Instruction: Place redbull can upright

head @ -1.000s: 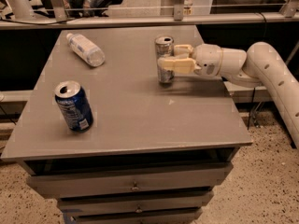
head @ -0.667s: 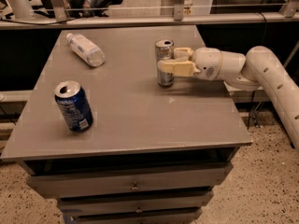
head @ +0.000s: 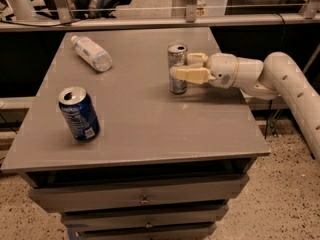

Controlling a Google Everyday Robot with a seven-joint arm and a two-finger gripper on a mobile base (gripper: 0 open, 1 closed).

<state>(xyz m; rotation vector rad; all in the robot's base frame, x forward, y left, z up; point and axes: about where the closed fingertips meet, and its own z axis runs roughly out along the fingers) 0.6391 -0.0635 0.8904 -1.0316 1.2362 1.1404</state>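
Item 1, slim silver can [head: 176,56]: blue patches, shiny top. Stands upright on the grey table [head: 150,134], right of centre and toward the back edge, base on the surface.

Item 2, pincer [head: 182,67]: cream-coloured, reaching in level from the right on a white arm [head: 280,79]. It is opening around the slim silver can at mid-height. One finger [head: 192,75] crosses the can's near side. The other shows just beside the can's right edge and runs behind it.

Item 3, dark blue can [head: 80,115]: wider, with a white label. Stands near the front left corner, well apart from the pincer. The top is opened; what is inside cannot be seen from here.

Item 4, clear plastic bottle [head: 91,53]: lies on its side at the back left, white cap pointing toward the far left corner. Contents cannot be told.

Item 5, drawers [head: 145,200]: stacked under the tabletop, all shut, each with a small knob at the middle.

Item 6, speckled floor [head: 280,184]: around the table's base
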